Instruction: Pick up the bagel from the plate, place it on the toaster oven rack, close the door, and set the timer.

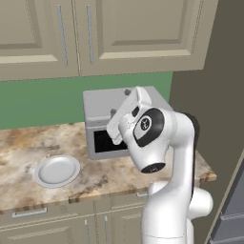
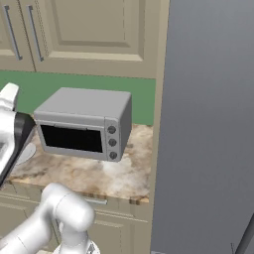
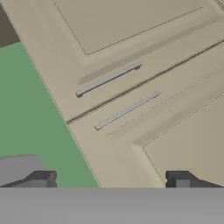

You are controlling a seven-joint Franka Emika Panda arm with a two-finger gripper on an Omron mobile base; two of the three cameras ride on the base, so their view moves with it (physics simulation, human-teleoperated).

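Note:
The plate lies on the counter left of the toaster oven, and its face looks bare; its edge peeks out behind my arm. The bagel is out of view. The oven's door with its black window stands shut, so the toaster oven rack is hidden behind it. Three round knobs sit in a column on the oven's right side. My gripper is open, its fingertips wide apart with nothing between them, and it points up at the wall cabinets, about level with the oven's top.
Beige wall cabinets with long handles hang above the green backsplash. A tall grey panel closes off the counter on the right. My own arm stands in front of the oven's right half.

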